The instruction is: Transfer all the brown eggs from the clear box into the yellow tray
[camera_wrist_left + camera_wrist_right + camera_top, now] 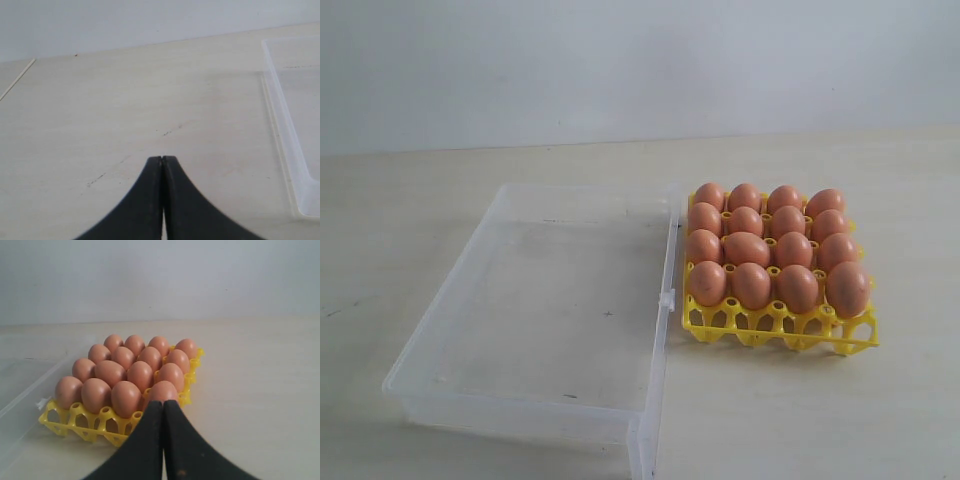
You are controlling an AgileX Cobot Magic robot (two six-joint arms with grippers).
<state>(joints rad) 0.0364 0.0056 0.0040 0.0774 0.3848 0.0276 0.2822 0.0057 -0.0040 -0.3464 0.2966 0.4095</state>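
1. A pale beige table point(440, 440) runs back to a plain white wall point(620, 60) at 12 o'clock. Faint dark scuffs point(167, 132) mark the tabletop.
2. The left hand point(162, 159) shows only in its wrist view. Its two black fingers point(147, 200) are pressed together along their length with nothing between them. It hangs over bare table, with one corner of the box ahead and off to the side.
3. In the exterior view the box point(560, 300) lies flat on the table at 9 o'clock of the tray. Its top is open and its long sides run roughly from 12 to 6 o'clock. The tabletop shows through its clear floor.
4. A small latch tab point(667, 298) sits on the box's 3 o'clock wall, facing the tray.
5. The tray point(780, 335) stands on its short legs at 3 o'clock of the box, just beside that wall. Whether the two touch cannot be told.
6. Sixteen eggs point(748, 248) fill the tray in four rows of four, one in every cup. Most stand on end. The one second from the 9 o'clock side in the third row from the wall looks tipped onto its side.
7. The right hand point(163, 402) also shows only in its wrist view. Its black fingers point(145, 440) are closed tight on nothing. The tray lies ahead of it, and the egg at the tray's nearest corner appears just past the fingertips.
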